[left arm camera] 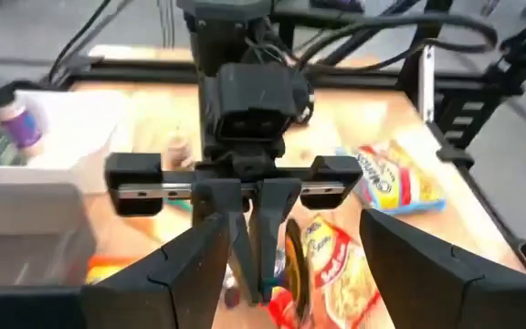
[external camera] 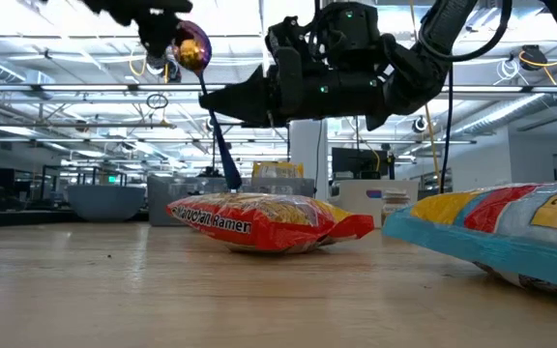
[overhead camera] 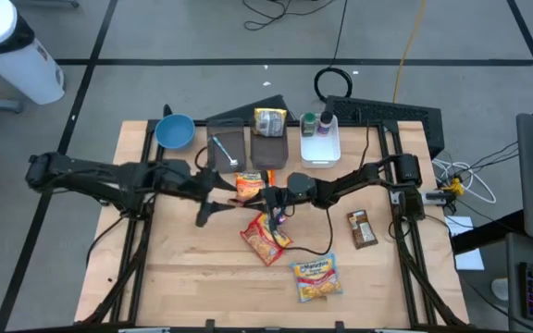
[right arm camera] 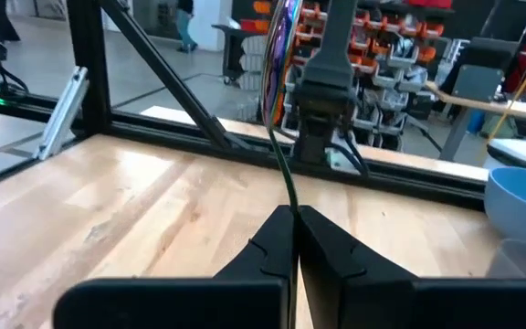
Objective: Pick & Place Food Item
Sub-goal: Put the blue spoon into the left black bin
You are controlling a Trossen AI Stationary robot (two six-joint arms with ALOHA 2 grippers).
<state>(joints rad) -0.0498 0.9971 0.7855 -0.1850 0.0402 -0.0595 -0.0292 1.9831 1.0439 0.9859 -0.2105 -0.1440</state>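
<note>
Red-and-yellow ramen packet (overhead camera: 266, 239), yellow packet (overhead camera: 316, 278) with teal edge, blue bowl (overhead camera: 174, 131), brown bar (overhead camera: 362, 228), pale wood table (overhead camera: 183, 268)

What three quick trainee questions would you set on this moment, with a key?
1. True or false: the right gripper is shut on a spoon.
2. Which gripper stands open? A: left gripper. B: right gripper.
3. Fill in: the bowl on the table is coloured ___.
Key: 1 true; 2 A; 3 blue.
</note>
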